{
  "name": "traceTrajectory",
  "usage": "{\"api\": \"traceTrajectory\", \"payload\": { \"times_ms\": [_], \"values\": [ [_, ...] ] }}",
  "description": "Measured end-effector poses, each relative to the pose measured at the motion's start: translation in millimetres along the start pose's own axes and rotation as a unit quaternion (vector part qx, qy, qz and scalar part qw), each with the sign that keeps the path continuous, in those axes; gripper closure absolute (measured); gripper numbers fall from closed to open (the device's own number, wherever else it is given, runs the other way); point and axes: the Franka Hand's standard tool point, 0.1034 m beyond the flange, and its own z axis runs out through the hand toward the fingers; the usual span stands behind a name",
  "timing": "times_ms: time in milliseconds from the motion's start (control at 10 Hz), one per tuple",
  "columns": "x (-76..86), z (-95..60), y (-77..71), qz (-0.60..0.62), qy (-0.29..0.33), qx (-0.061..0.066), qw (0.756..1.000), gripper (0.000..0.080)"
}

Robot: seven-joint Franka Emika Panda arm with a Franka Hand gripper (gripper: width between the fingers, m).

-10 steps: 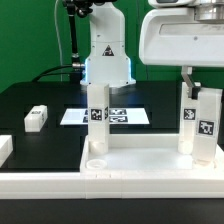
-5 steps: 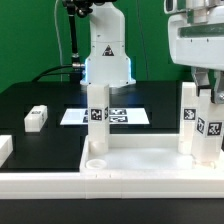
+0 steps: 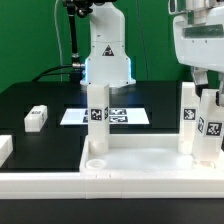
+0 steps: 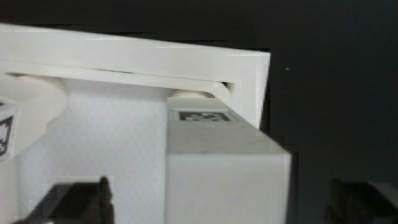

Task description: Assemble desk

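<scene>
The white desk top [image 3: 140, 162] lies at the front with three legs standing in it: one at the exterior view's left [image 3: 97, 125], one at the right rear [image 3: 188, 120], and one at the right front [image 3: 210, 128]. My gripper [image 3: 210, 90] hangs over the right front leg. In the wrist view this leg [image 4: 231, 170] stands between my dark fingers [image 4: 80, 200], with a gap on each side. The jaws are open around it without touching. The desk top's rim [image 4: 125, 60] and another tagged leg [image 4: 15, 125] show beyond. A fourth leg [image 3: 36, 118] lies loose on the table.
The marker board [image 3: 125, 116] lies flat behind the desk top, in front of the robot base [image 3: 105, 60]. A white border piece [image 3: 5, 148] sits at the exterior view's left edge. The table is black with a green backdrop.
My gripper has turned in place, over the right front leg. That leg has turned too; the other legs and desk top stay where they were.
</scene>
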Motion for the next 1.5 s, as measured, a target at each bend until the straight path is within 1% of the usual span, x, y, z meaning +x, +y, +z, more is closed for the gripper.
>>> {"api": "traceTrajectory", "payload": {
  "times_ms": [100, 200, 300, 500, 600, 700, 800, 900, 1000, 1100, 1200, 1300, 1400, 1500],
  "values": [
    [-2.5, 0.1, -1.8, -0.111, 0.015, -0.004, 0.994, 0.0163],
    [-7.2, 2.9, -4.1, -0.189, 0.019, 0.004, 0.982, 0.0163],
    [-14.9, 6.4, -0.9, -0.249, 0.018, 0.002, 0.968, 0.0152],
    [-12.1, 6.2, -1.3, -0.316, 0.019, 0.0, 0.949, 0.0151],
    [-12.3, 6.3, -1.3, -0.334, 0.019, -0.001, 0.942, 0.0151],
    [-10.2, 6.0, -1.5, -0.409, 0.023, -0.005, 0.912, 0.0151],
    [-6.2, 6.2, -0.1, -0.524, 0.021, -0.015, 0.851, 0.0151],
    [-2.6, 8.6, 5.5, -0.592, 0.002, -0.03, 0.805, 0.0151],
    [-3.4, 8.0, 3.4, -0.581, 0.005, -0.026, 0.814, 0.0151],
    [-3.5, 8.3, 3.7, -0.576, 0.005, -0.026, 0.817, 0.0151],
    [-3.1, 8.3, 3.7, -0.566, 0.006, -0.026, 0.824, 0.0253],
    [-2.7, 8.3, 3.8, -0.566, 0.006, -0.026, 0.824, 0.0388],
    [-2.6, 8.6, 4.1, -0.525, 0.007, -0.026, 0.851, 0.0388],
    [1.4, 8.2, 4.7, -0.493, 0.008, -0.029, 0.869, 0.0505]
  ]
}}
